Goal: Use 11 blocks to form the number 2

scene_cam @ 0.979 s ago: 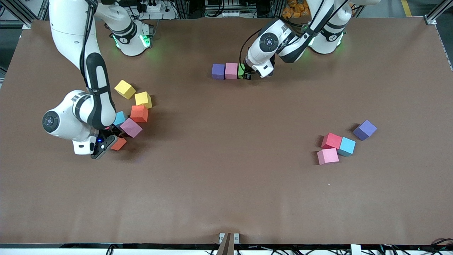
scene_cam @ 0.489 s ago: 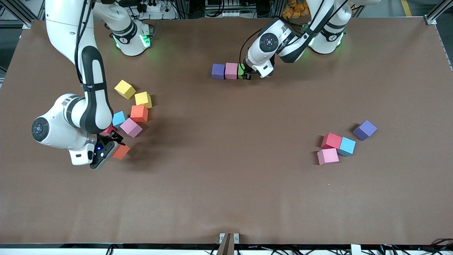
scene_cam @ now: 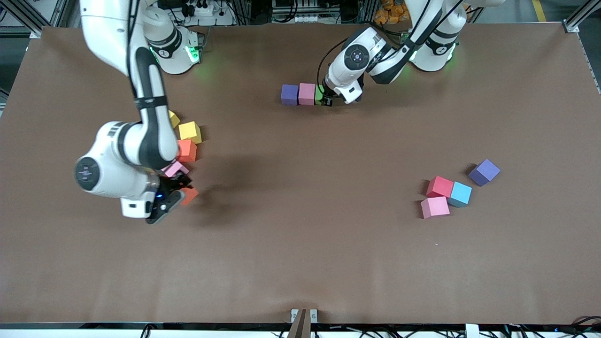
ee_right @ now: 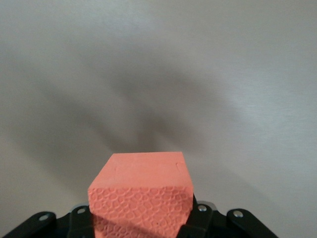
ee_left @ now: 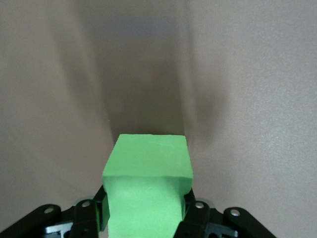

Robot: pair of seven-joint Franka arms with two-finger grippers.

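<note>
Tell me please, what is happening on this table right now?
Two robot arms are arranging foam blocks. The left tool is shut on a green block, low at the end of a short row with a purple block and a pink block. The right tool grips an orange block in the air, beside a cluster of loose blocks. Four more blocks lie loose toward the left arm's end of the table.

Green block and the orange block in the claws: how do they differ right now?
The green block sits in the left claw, down at the table beside the pink block in the row. The orange block sits in the right claw, lifted above bare table. Both are same-size foam cubes, each clamped between fingers.
</note>
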